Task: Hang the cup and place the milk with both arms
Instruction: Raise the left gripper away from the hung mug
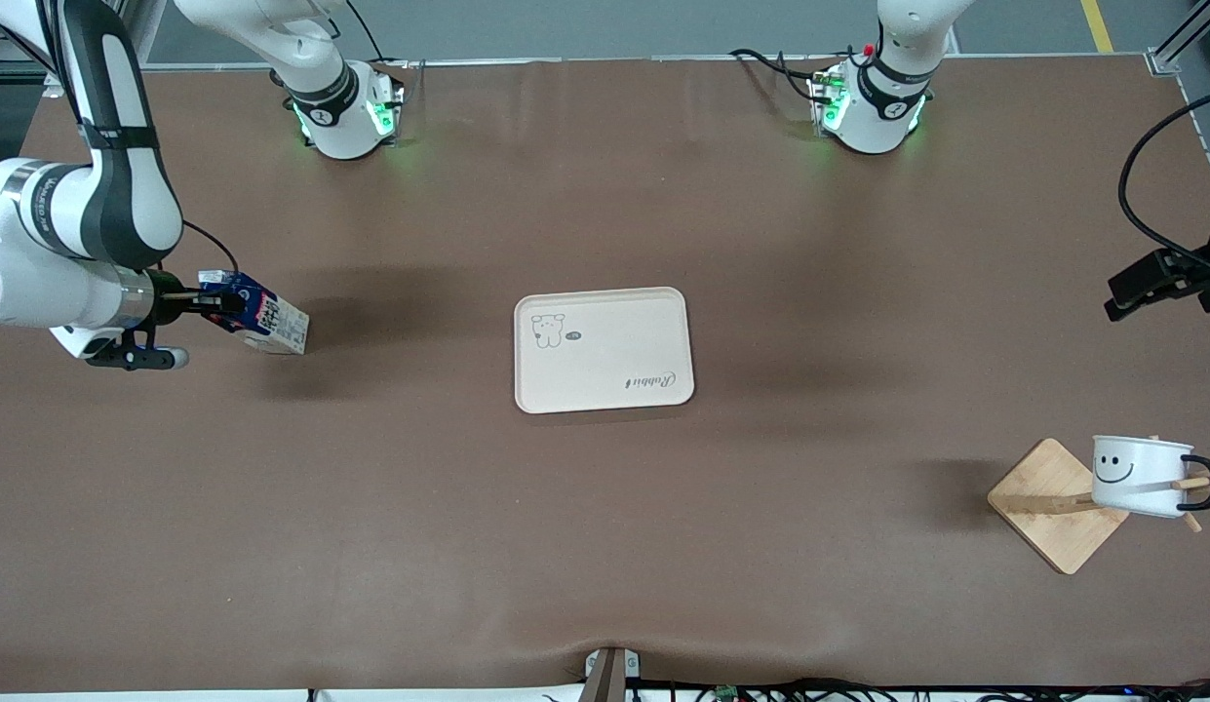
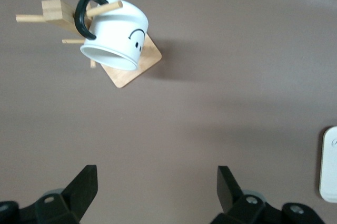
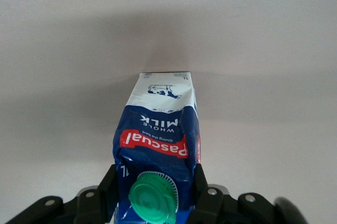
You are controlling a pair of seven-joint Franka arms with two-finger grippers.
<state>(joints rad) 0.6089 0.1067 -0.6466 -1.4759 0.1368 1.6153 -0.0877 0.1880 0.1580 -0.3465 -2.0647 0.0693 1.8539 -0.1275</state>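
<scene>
The milk (image 1: 270,323) is a blue and white carton with a green cap (image 3: 153,197). My right gripper (image 1: 219,302) is shut on its blue upper part (image 3: 156,145) and holds it tilted at the right arm's end of the table, its white lower end at or just above the surface. The cup (image 1: 1135,473), white with a smiley face, hangs by its black handle (image 2: 84,17) on a peg of a wooden rack (image 1: 1053,507) at the left arm's end. My left gripper (image 1: 1126,292) is open and empty above the table, apart from the cup (image 2: 118,34).
A cream tray (image 1: 605,351) with a small bear drawing lies mid-table, with nothing on it; its edge shows in the left wrist view (image 2: 329,166). A black cable (image 1: 1141,185) loops near the left arm's end. The brown table surface spreads around the tray.
</scene>
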